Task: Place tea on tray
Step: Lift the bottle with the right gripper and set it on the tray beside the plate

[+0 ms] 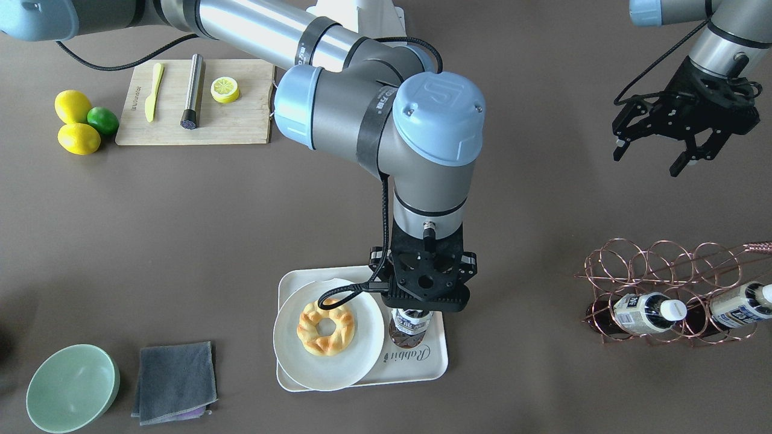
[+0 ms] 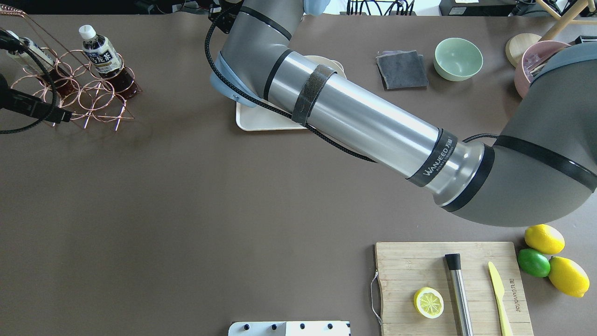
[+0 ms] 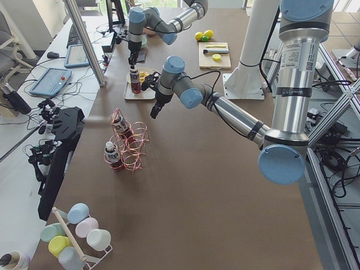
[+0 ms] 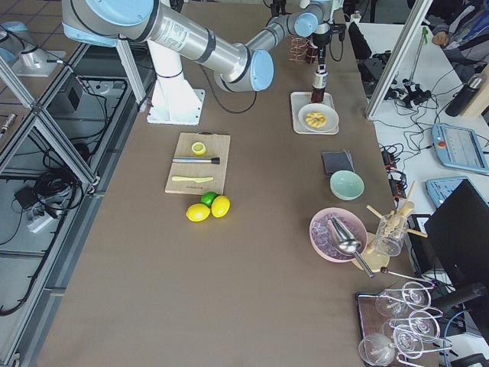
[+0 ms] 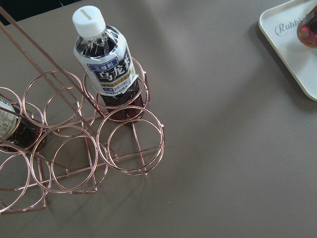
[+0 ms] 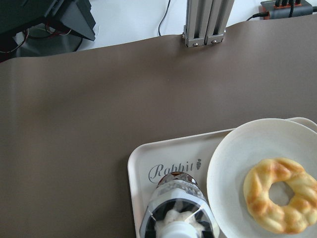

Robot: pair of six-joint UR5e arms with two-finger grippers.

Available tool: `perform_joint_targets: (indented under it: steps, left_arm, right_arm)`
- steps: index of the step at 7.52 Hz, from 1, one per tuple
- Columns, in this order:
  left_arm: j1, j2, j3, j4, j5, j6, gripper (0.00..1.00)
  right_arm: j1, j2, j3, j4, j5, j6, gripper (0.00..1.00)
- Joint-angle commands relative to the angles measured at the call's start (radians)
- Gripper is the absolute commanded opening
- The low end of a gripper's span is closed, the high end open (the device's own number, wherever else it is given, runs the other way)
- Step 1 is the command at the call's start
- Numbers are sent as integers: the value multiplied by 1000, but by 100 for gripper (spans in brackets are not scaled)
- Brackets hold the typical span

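The tea (image 1: 412, 324) is held tilted at the cream tray (image 1: 422, 369), beside the grey word "Rabbit". My right gripper (image 1: 419, 304) hangs straight down over it, and its fingers look closed on the bottle's cap. In the right wrist view the tea (image 6: 178, 210) fills the bottom edge, on the tray (image 6: 143, 168). My left gripper (image 1: 654, 154) is open and empty, hovering away from the copper wire rack (image 1: 663, 283). Two more tea bottles sit in that rack (image 1: 645, 312) (image 1: 739, 306). Both of them show in the left wrist view (image 5: 106, 67).
A round white plate (image 1: 338, 369) with a ring pastry (image 1: 325, 327) takes up the tray's other half. A grey cloth (image 1: 175, 380) and a green bowl (image 1: 72, 386) lie beside the tray. A cutting board (image 1: 241, 120) and lemons (image 1: 75, 123) are near the robot.
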Motion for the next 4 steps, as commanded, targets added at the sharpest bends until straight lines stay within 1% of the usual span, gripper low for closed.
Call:
perform_joint_targets:
  steps: [1,2,3,4]
  left_arm:
    - [2,-3,4,-3,3,-37,97]
    - [2,-5,4,-3,3,-39,97]
    - [2,-6,1,-3,3,-42,97]
    - [2,-3,-4,-3,3,-42,97]
  right_arm:
    - [4,34,-105,69,9,14,0]
    - [8,40,-105,67,24,14,70]
    - [17,43,-105,67,34,14,100]
    - [28,46,-104,64,62,11,100]
